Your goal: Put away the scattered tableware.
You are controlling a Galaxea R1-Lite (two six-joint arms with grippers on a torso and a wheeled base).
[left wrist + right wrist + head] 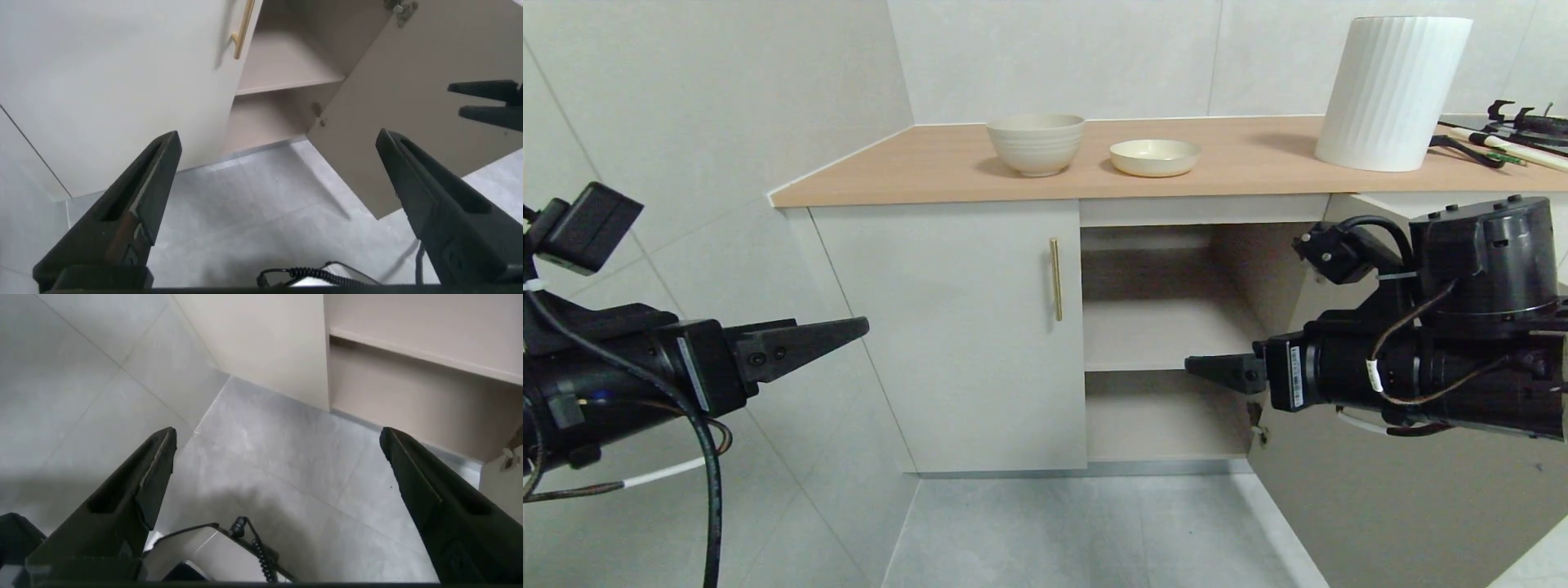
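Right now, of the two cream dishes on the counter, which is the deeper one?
The ribbed bowl on the left, tall-sided; the dish to its right, toward the white cylinder, is shallow and smooth.

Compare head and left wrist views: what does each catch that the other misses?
Head adds: the counter with a bowl, a dish, a white ribbed cylinder and tools.
Left wrist adds: the left end effector seen with both fingers spread wide.
Both: the closed door, its handle, the cabinet shelf, the open door, the floor, the right end effector.
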